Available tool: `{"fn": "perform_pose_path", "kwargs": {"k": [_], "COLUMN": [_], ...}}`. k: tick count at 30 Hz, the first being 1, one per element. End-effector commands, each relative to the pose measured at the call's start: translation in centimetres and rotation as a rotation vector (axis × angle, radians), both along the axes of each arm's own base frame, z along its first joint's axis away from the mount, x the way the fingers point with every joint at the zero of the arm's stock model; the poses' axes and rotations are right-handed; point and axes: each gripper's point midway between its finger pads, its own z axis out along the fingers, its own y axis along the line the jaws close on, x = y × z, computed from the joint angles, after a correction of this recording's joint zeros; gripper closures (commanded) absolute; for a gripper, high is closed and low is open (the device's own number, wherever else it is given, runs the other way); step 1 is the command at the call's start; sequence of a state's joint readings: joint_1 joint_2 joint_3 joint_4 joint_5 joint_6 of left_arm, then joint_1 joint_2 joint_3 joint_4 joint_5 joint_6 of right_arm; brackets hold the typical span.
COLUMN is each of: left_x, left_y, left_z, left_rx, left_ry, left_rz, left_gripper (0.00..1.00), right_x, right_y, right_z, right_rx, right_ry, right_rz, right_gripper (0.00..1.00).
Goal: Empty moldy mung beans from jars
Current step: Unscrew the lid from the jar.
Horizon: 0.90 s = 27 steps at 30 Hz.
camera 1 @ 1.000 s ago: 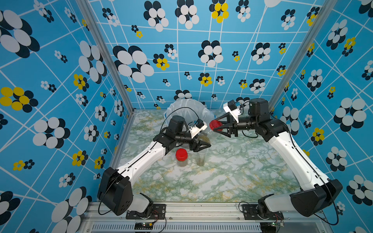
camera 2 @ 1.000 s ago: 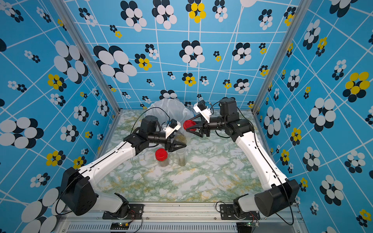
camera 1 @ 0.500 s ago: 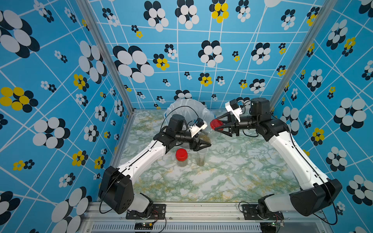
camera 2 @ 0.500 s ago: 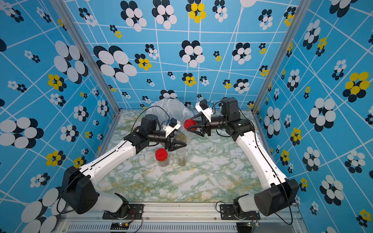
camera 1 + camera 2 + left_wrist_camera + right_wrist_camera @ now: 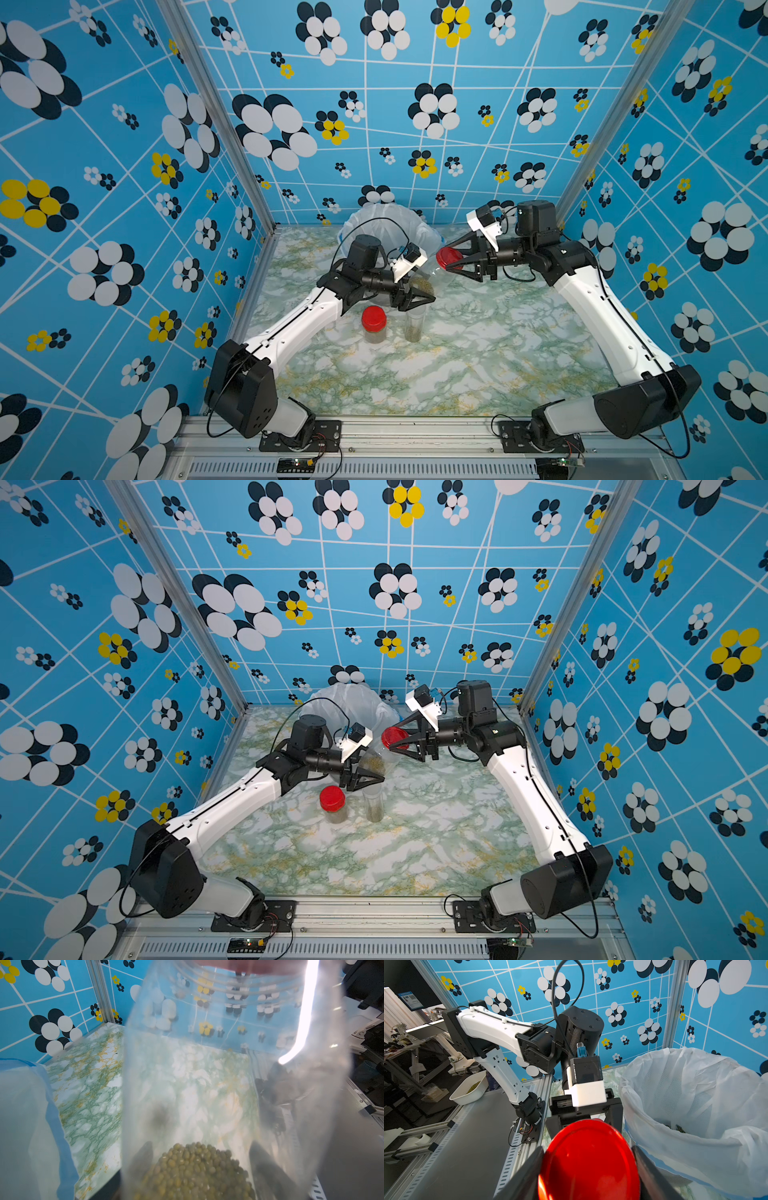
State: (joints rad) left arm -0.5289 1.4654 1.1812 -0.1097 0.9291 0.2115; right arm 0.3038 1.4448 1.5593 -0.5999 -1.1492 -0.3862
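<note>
I am holding the tilted jar (image 5: 432,277) between my two arms, above the far half of the desk (image 5: 478,353). It is hanging just in front of the bucket (image 5: 382,226), which is standing at the middle of the desk's far edge. My left gripper (image 5: 424,293) is clamping the jar's lower body. In the left wrist view its dark fingers (image 5: 143,1159) are pressing on opposite sides of the clear wall. My right gripper (image 5: 448,258) is pinching the red lid (image 5: 589,1159) at the jar's raised mouth, with a black finger (image 5: 652,1172) on each side of the rim. I cannot tell whether the lid is sitting screwed on or loose.

The mung beans (image 5: 195,1172) are lying heaped in the jar's low end, right between my left fingers. They are small, rounded, olive-green grains, some of them dull and pale. The wall above them is hazy see-through plastic with moulded thread rings near the mouth. The lid is showing as a smooth, glossy round disc.

The short jar (image 5: 374,328), clear with a wide red screw cap, and the tall jar (image 5: 413,328), slimmer and open-topped, are standing upright. They are side by side but apart, just left of the desk's centre and close by my left gripper. Each is showing a greenish-grey layer at the bottom. The desk is marbled in green, white and yellow. A thin, crinkled white bag (image 5: 695,1095) is lining the bucket.
</note>
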Motion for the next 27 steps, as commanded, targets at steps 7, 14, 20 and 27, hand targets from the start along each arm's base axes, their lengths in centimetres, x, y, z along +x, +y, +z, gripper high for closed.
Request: {"fn": "perform_pose_path", "kwargs": {"k": [7,14,20,27], "left_x": [2.5,2.6,2.9,2.7], "left_y": [1.3,1.5,1.5,1.8], "left_z": [-0.3,-0.6,-0.7,1.2], "left_rx": [0.018,0.037,0.038,0.027], "left_ry": [0.033,0.04,0.034,-0.008], "left_rz": [0.084,0.097,0.119,0.168], "left_gripper": [0.63,0.63,0.63,0.63], "right_x": [-3.4,-2.3,0.0,3.6], "right_y": [0.0,0.3,0.2,-0.2], "right_z": [3.1,3.9,3.9,3.2], "right_rx": [0.089,0.079,0.038,0.01], "right_ry": [0.032,0.015,-0.005,0.005], "right_rz": [0.203,0.173,0.029,-0.161], "right_gripper": [0.42,0.42,0.43,0.46]}}
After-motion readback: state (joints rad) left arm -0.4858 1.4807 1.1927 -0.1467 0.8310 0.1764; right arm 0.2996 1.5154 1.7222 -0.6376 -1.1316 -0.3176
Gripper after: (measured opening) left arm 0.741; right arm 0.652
